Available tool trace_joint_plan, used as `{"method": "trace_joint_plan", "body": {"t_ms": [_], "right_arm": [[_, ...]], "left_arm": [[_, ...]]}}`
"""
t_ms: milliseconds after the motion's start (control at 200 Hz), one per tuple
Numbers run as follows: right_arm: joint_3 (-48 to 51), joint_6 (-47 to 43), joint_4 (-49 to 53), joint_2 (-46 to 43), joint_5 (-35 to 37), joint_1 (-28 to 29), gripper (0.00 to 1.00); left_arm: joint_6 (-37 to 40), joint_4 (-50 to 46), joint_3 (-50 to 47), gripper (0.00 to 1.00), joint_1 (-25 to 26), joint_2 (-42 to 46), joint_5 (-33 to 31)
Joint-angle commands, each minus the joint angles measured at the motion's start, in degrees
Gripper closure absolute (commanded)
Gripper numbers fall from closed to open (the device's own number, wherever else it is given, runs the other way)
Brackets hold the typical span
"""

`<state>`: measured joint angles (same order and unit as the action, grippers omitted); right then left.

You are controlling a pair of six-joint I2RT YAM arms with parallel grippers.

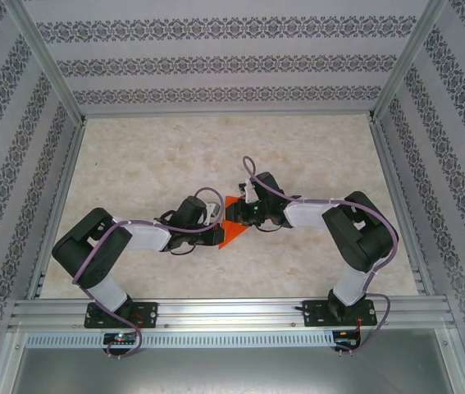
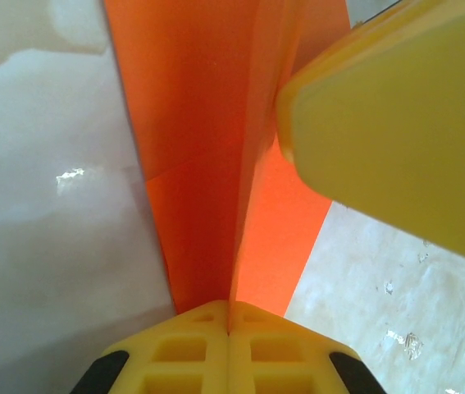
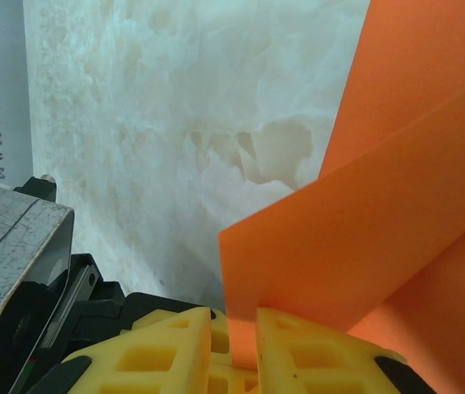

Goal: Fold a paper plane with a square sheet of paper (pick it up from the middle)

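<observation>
A: Where was the thin, bright orange square sheet of paper (image 1: 234, 234) at that pt?

B: Mid-table, betw. the two arms, partly folded. A crease ran up it in the left wrist view. In the right wrist view one layer's edge lay slantwise across another. Couldn't tell whether its lower edge touched the pale marbled table top (image 1: 314, 164).

A: Jaws?

B: On the left gripper (image 2: 229, 318), the yellow fingers (image 2: 191, 357) were pressed together w/ the sheet pinched at the crease. The right gripper (image 3: 232, 332) had a narrow gap w/ paper loose in it, so it wasn't clamped on the sheet. Another yellow finger (image 2: 396, 123), prob. the right's, sat just beside the fold, near the left's pinch.

A: Stage, in yr view?

B: Prob. mid-fold. No pointed dart shape yet.

A: What could go wrong?

B: Main risk IMO was tearing. Only the left grip was shut on the thin sheet, w/ the right gripper near it. If the right arm caught the sheet as it pulled away, the paper would rip or slide out. 2nd, a crooked crease: if a layer slipped in a pinch, the edges wouldn't line up and later folds would inherit the error. 3rd, the grippers were v. close, so a small sideways move could knock finger into finger. Also, a release in mid-air could let the fold spring open.
</observation>
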<state>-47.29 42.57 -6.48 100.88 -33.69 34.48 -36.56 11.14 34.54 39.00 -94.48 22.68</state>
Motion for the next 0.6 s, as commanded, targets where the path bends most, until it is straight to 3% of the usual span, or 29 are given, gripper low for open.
{"method": "trace_joint_plan", "body": {"t_ms": [0, 594], "right_arm": [[-1.8, 0.2, -0.3, -0.2, 0.5, 0.0, 0.77], [-3.7, 0.3, -3.2, 5.1, -1.8, -0.8, 0.78]], "left_arm": [[-1.1, 0.0, 0.5, 0.98, -0.4, -1.6, 0.9], [-4.0, 0.3, 0.6, 0.99, -1.6, -4.3, 3.8]]}}
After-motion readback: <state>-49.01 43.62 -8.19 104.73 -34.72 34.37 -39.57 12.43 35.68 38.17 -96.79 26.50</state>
